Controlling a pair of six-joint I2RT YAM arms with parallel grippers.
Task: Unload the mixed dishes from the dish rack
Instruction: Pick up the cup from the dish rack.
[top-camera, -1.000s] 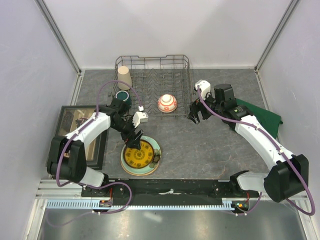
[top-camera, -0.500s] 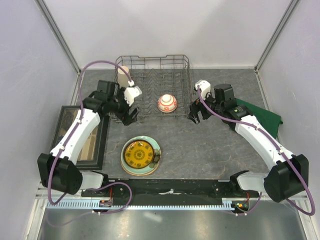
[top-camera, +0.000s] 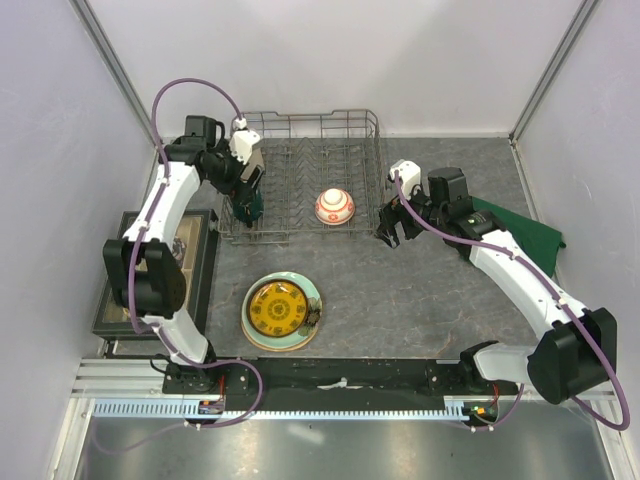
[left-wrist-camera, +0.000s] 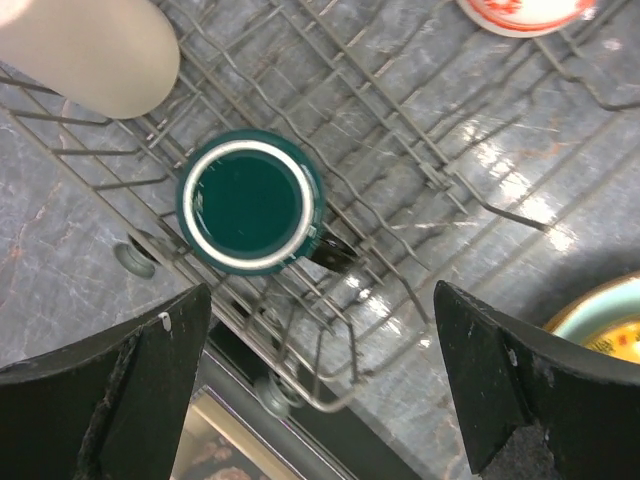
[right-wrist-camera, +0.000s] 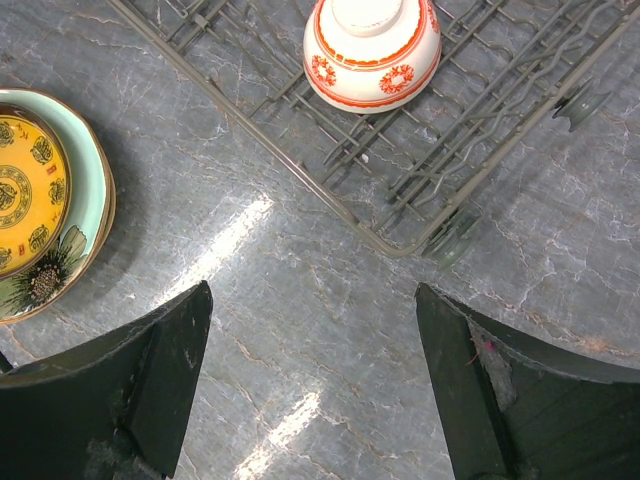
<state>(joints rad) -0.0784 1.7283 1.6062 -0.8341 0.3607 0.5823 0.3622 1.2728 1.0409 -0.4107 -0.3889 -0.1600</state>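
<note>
The grey wire dish rack (top-camera: 305, 122) stands at the back. In it are the dark green mug (left-wrist-camera: 250, 205), upside down at the front left corner, the tall beige cup (left-wrist-camera: 90, 48) behind it, and the red-and-white bowl (top-camera: 334, 207), upside down. My left gripper (top-camera: 244, 200) is open and empty above the mug, which lies beyond the fingertips in the left wrist view. My right gripper (top-camera: 390, 230) is open and empty over the table just right of the rack's front corner (right-wrist-camera: 420, 240). The yellow plate (top-camera: 278, 307) lies stacked on the pale-green plate (top-camera: 312, 296) in front of the rack.
A flat dark-framed tray (top-camera: 135, 285) lies at the left, under my left arm. A dark green cloth (top-camera: 525, 238) lies at the right behind my right arm. Walls close in the left, right and back sides.
My left arm has swung from above the plate stack back and left to the rack's front left corner, over the mug. The right arm has not moved.
</note>
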